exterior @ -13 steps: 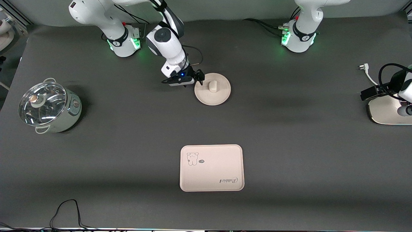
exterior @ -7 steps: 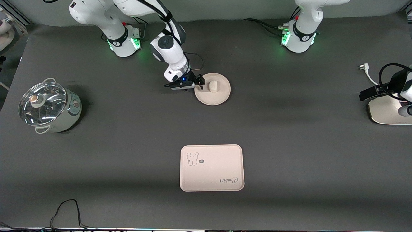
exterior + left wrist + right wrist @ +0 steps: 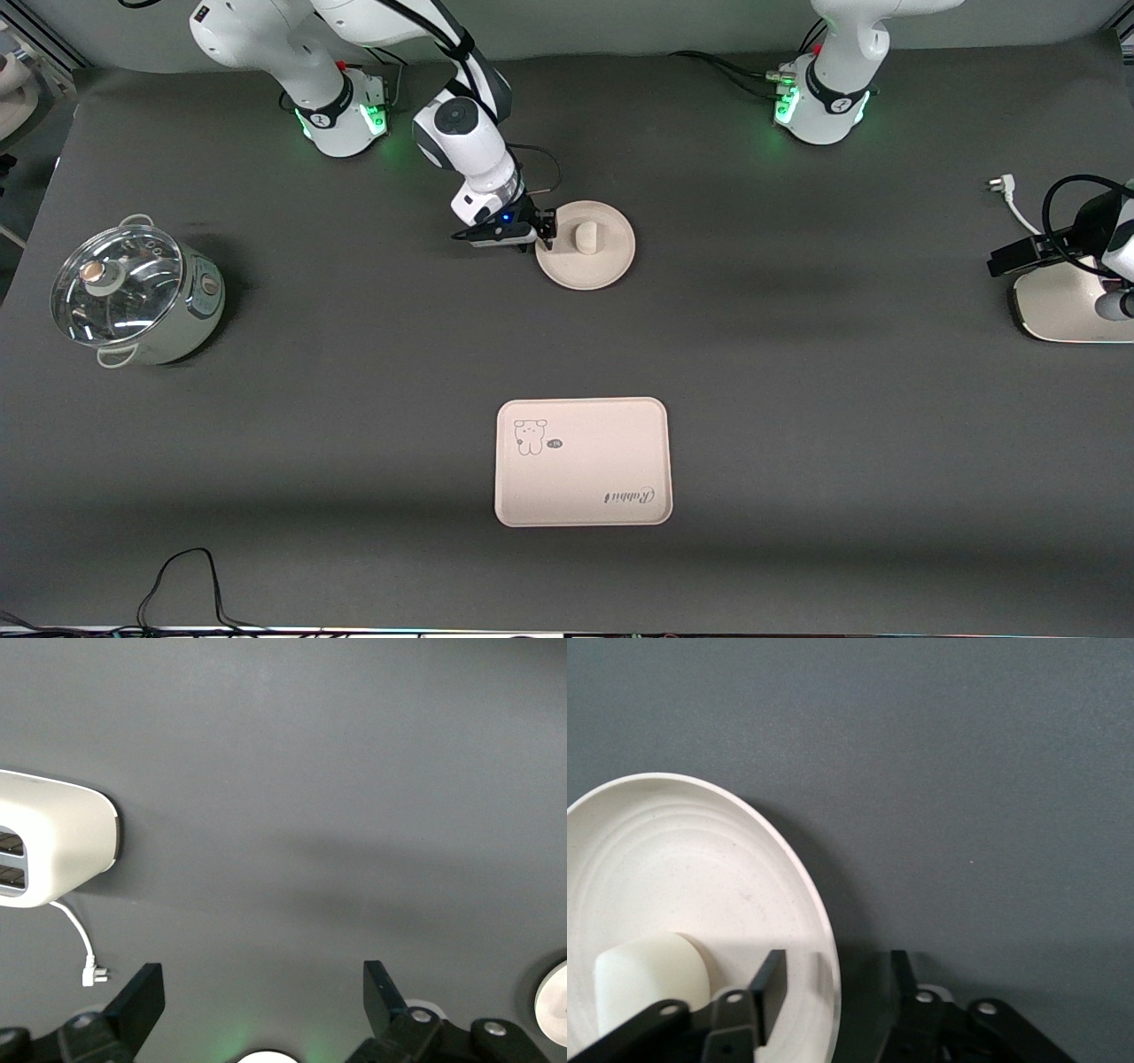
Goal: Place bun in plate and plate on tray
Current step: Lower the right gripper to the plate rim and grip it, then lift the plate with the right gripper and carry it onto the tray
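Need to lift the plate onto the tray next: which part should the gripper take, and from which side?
Probably the raised rim of the plate at the edge toward the right arm's end, where the right gripper already straddles it, one finger inside, one outside. The plate lies flat, so only the rim offers purchase, and the bun sits clear of it.

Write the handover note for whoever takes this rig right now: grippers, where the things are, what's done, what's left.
Right gripper: at the plate's edge toward the right arm's end, one finger inside the rim, the other outside, not clamped yet.
Left gripper: open, empty, waiting over bare table by the toaster.
Bun: on the plate.
Tray: bare, nearer the front camera than the plate.
Done: bun on plate.
Left: grip the plate and set it on the tray.
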